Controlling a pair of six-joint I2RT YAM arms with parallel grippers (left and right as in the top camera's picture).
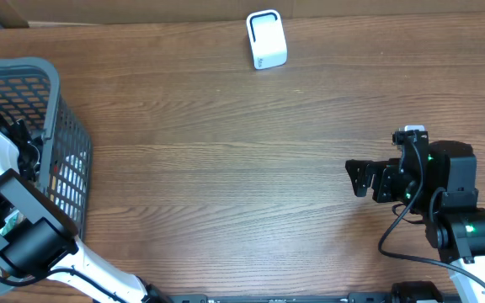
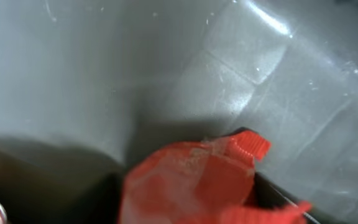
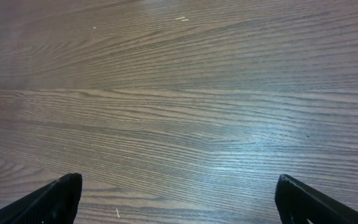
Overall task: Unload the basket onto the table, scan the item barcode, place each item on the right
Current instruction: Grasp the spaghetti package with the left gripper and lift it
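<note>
Now, item: a red packet [image 2: 191,183] with a crimped edge lies low inside the basket [image 1: 23,71], against its grey plastic bottom. No barcode shows on the face in view.
Left arm [image 1: 15,210]: it reaches over the rim and down into the basket.
Left pincer: it is inside the basket, close over the packet. It is about half open and closing, but its fingers do not show clearly, so I cannot tell whether it has hold of the packet.
Right pincer [image 3: 178,186]: it is spread wide and holds nothing, over bare table [image 1: 226,168] well apart from the basket.
Scanner [image 1: 267,39]: it is white and upright, well apart from the basket, towards the far edge of the table.
Risk, thin grip: if the pincer catches only the crimped edge, the slick film may slide out on the lift and the packet would fall back into the basket.
Risk, snag: the basket walls stand high around the arm. A slanted pull could catch the packet or wrist on the mesh and drag or tip the basket.
Risk, crumpling: a hard squeeze on a soft packet may crease the printed code so the scanner cannot read it.
Risk, wrong face: with the code unseen, the packet may leave the basket turned away from the scanner and need re-orienting.
</note>
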